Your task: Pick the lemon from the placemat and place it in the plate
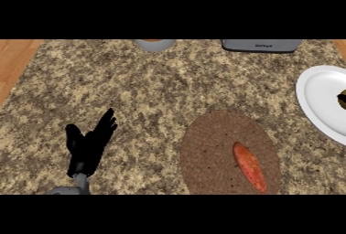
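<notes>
A brown oval placemat lies on the counter at the lower right. On it rests a long orange vegetable, lying lengthwise. No lemon shows on the mat. A white plate sits at the right, cut off by the view's edge. On the plate, right at that edge, a small dark yellowish thing shows; I cannot tell what it is. My left hand rests at the lower left, open with fingers up, well apart from the mat. My right hand is out of sight but for a fingertip at the right edge.
The counter top is speckled brown stone, with a wooden strip at the far left. A grey bowl-like vessel and a grey appliance stand along the back edge.
</notes>
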Robot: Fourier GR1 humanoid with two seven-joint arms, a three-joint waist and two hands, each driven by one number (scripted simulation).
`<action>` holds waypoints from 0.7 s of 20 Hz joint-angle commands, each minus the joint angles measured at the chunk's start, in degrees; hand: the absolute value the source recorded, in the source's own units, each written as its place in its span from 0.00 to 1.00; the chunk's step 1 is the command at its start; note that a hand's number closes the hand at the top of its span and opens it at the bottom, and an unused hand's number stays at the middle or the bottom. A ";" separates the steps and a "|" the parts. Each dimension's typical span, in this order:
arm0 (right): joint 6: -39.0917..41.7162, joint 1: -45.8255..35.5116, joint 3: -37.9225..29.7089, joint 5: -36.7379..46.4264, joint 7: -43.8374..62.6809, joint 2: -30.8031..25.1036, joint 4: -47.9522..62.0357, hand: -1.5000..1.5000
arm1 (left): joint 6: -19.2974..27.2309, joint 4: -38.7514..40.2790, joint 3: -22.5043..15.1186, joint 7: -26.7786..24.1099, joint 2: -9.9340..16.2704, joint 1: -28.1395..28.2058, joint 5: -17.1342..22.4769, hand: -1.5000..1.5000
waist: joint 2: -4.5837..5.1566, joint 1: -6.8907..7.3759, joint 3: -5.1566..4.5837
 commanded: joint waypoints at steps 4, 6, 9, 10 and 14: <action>7.73 0.91 -7.72 -7.33 -5.70 -4.91 3.83 0.00 | -0.89 0.54 0.28 -1.23 0.26 1.56 0.30 0.50 | -0.17 -0.64 -0.17; 11.83 1.70 -8.79 -9.09 -6.80 -4.91 4.50 0.00 | -0.54 1.60 0.59 -2.73 0.37 2.02 -0.44 0.50 | -0.55 -1.33 -0.31; 20.02 5.57 -9.19 -10.07 -9.38 -5.62 6.23 0.00 | 0.73 2.67 1.38 0.43 -0.43 -1.59 -0.03 0.50 | -0.48 -1.94 -0.27; 24.13 6.13 -9.37 -11.07 -8.04 -7.04 5.44 0.00 | 1.11 -1.37 0.59 1.28 -0.79 0.76 0.13 0.50 | -1.05 -2.35 -0.41; 31.24 10.45 -7.60 -10.36 -11.61 -8.39 5.55 0.00 | 0.03 1.68 1.35 -1.48 0.16 1.96 -0.48 0.50 | -1.05 -2.43 -0.45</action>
